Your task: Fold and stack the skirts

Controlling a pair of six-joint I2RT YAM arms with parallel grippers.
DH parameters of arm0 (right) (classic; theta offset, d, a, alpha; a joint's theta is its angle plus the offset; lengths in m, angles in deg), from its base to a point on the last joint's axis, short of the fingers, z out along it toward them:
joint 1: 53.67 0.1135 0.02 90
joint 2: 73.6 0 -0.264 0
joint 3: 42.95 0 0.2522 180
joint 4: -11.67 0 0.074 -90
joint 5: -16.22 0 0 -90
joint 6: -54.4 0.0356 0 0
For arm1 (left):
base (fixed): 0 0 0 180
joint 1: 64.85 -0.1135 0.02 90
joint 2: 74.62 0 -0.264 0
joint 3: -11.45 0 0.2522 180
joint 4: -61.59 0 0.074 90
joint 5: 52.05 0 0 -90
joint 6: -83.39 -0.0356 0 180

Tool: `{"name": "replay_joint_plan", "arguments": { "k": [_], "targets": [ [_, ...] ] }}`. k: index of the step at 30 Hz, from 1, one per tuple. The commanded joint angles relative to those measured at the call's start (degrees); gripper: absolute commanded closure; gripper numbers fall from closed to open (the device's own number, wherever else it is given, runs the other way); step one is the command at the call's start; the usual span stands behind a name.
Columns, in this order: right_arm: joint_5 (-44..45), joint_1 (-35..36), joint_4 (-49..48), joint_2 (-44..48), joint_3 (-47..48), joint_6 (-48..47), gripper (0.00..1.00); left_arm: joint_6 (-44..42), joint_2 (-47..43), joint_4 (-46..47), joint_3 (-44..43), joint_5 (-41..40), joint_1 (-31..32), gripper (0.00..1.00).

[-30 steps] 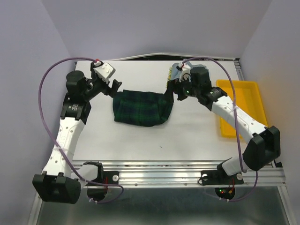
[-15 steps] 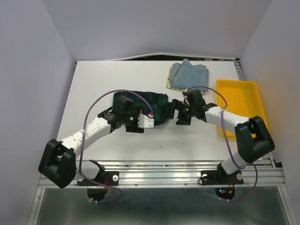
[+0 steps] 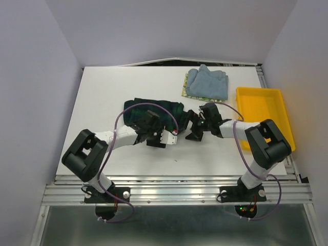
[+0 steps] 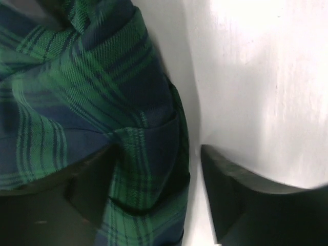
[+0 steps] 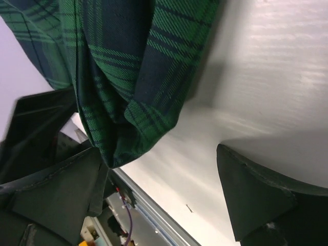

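Overhead and wrist views of the two-arm rig, with positions given relative to the yellow tray (image 3: 259, 91) at the right edge of the white table (image 3: 102, 92). The dark green-navy plaid skirt (image 3: 154, 106) lies bunched on the table well to the left of the tray, about level with the tray's middle. The light blue-grey skirt (image 3: 207, 82) rests folded just beside the tray's far left corner, on top of the lemon-print skirt (image 3: 195, 96), of which only a narrow printed border shows. Both arms reach in low over the edge of the plaid skirt nearest the arm bases. The left gripper (image 4: 156, 154) is on the side away from the tray and the right gripper (image 5: 159, 154) on the side towards it. In the left wrist view the fingers (image 4: 241, 205) stand wide apart. A hem fold of the plaid cloth lies between them, against one finger and clear of the other, and it is not clamped. In the right wrist view the jaws are fully spread. A corner of the plaid cloth hangs next to one finger (image 5: 56, 195), and bare table separates it from the other. Neither gripper has hold of anything.
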Motion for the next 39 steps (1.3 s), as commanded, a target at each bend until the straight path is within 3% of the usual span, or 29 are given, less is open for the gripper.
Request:
{"name": "replay_joint_plan", "arguments": {
  "k": [1,5,7,8,9,18,23,30,33,34,35,37,38,39],
  "targets": [
    [-1.9,-0.16,-7.99,-2.58,-0.21,4.59,0.0,0.89,3.34,1.55,-3.23,0.95,0.21,0.42],
    [-1.37,-0.16,-11.15,-5.04,-0.04,6.1,0.0,3.18,6.08,-3.46,-8.41,4.81,-0.66,0.79],
    [-1.64,0.37,-12.82,-6.53,0.92,5.75,0.0,3.98,5.91,-4.43,-9.56,7.44,-1.28,0.89],
    [-1.72,0.89,-14.31,-7.93,1.37,5.4,0.0,3.98,5.47,-4.61,-9.65,7.98,-1.28,0.99],
    [-1.72,1.59,-15.02,-8.73,1.72,5.05,0.0,4.15,5.21,-4.61,-9.65,8.42,-1.45,1.0],
    [-0.49,4.14,-19.24,-15.85,5.32,3.64,0.0,4.77,2.75,-7.16,-10.97,13.61,-2.69,1.0],
    [-0.59,5.9,-22.4,-18.05,6.2,6.09,0.0,10.3,5.03,-8.04,-14.92,16.33,-3.92,1.0],
    [2.49,7.74,-25.66,-20.42,8.31,9.35,0.03,11.45,6.52,-7.25,-16.16,18.53,-4.27,1.0],
    [4.77,7.75,-25.14,-22.0,9.97,8.65,0.16,11.1,6.7,-7.07,-16.07,18.36,-4.27,1.0],
    [5.48,7.75,-24.44,-22.36,10.5,8.65,0.27,11.27,6.79,-7.16,-16.15,18.01,-4.36,1.0],
    [6.61,7.75,-22.95,-22.8,10.95,8.82,0.33,11.8,6.79,-7.25,-16.16,17.83,-4.27,0.99],
    [6.97,7.75,-22.85,-23.24,11.13,8.74,0.48,15.81,6.26,-7.16,-16.85,16.0,-4.27,0.89],
    [7.15,7.75,-22.76,-23.15,11.04,8.48,0.53,18.28,4.69,-7.16,-17.12,15.2,-4.96,0.78],
    [7.24,7.75,-22.76,-22.89,10.52,8.3,0.57,21.18,3.63,-7.25,-17.38,15.11,-5.84,0.73]
  ]
}}
